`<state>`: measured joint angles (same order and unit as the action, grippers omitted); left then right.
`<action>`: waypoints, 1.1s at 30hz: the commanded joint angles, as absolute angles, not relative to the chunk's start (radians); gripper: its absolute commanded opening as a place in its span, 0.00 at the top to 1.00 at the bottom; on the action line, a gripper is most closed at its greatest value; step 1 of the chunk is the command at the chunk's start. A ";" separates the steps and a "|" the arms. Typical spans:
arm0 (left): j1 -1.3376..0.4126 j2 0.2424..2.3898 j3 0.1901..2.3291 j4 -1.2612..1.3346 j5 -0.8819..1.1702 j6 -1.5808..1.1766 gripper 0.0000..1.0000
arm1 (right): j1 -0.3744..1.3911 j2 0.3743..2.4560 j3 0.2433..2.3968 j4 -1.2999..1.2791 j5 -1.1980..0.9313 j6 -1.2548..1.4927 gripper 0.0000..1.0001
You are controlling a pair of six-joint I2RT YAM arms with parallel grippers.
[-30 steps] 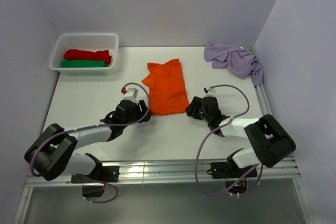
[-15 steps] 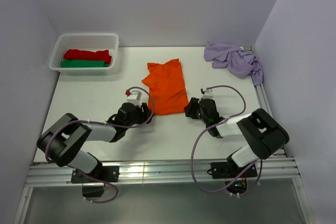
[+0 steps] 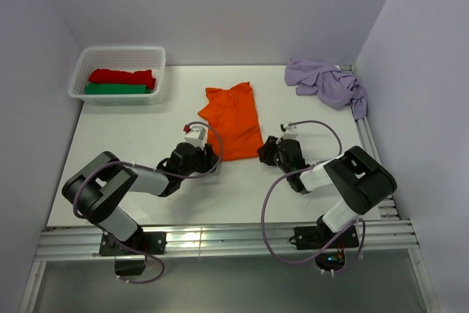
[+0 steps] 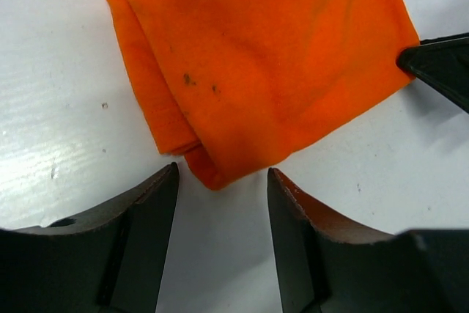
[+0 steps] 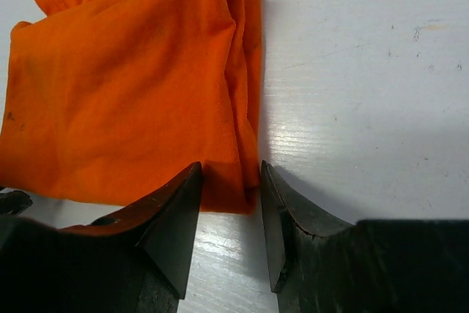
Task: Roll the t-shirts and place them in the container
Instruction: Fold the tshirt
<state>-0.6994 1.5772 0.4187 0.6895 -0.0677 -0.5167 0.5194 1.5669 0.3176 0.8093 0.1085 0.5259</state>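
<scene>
Red shirt [image 3: 121,76], green shirt [image 3: 113,89] rolled in basket [image 3: 80,82]: done, I judge. Orange shirt [image 3: 233,121] folded flat mid-table, not yet rolled. My left gripper [image 4: 221,174] spread just short of its near corner. My right gripper [image 5: 231,170] spread around other corner, no pinch. Lilac shirt [image 3: 326,82] crumpled far right.

Bright, even light, sharp views, soft glare on the table [image 5: 352,71].

- The orange t-shirt [image 4: 256,56], ahead of the left gripper [image 4: 222,174], is seen as soft matt cloth, creased and faintly speckled.
- The table [image 5: 366,71] beside the right gripper [image 5: 229,170] is seen as smooth, white and slightly glossy.
- Its fingers [image 5: 146,254] are shown matt black.
</scene>
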 commanded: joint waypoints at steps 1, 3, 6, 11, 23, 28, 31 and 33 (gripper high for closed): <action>-0.706 1.617 0.459 0.753 -0.086 -0.474 0.43 | 0.525 1.601 0.290 0.860 0.127 0.512 0.55; -0.706 1.624 0.451 0.773 -0.090 -0.466 0.46 | 0.525 1.606 0.278 0.891 0.127 0.508 0.57; -0.706 1.652 0.466 0.792 -0.086 -0.460 0.64 | 0.525 1.618 0.278 0.911 0.121 0.500 0.74; -0.706 1.690 0.495 0.778 -0.094 -0.471 1.00 | 0.525 1.623 0.264 0.937 0.115 0.514 0.90; -0.765 1.513 0.486 0.549 -0.078 -0.567 1.00 | 0.560 1.304 0.253 0.569 0.089 0.633 1.00; -0.775 1.395 0.517 0.378 -0.037 -0.624 0.99 | 0.569 1.186 0.305 0.284 0.026 0.702 1.00; -0.773 1.359 0.545 0.266 -0.025 -0.650 1.00 | 0.575 1.115 0.325 0.135 0.017 0.736 1.00; -0.773 1.333 0.545 0.213 -0.015 -0.679 1.00 | 0.577 1.066 0.331 0.051 0.005 0.750 1.00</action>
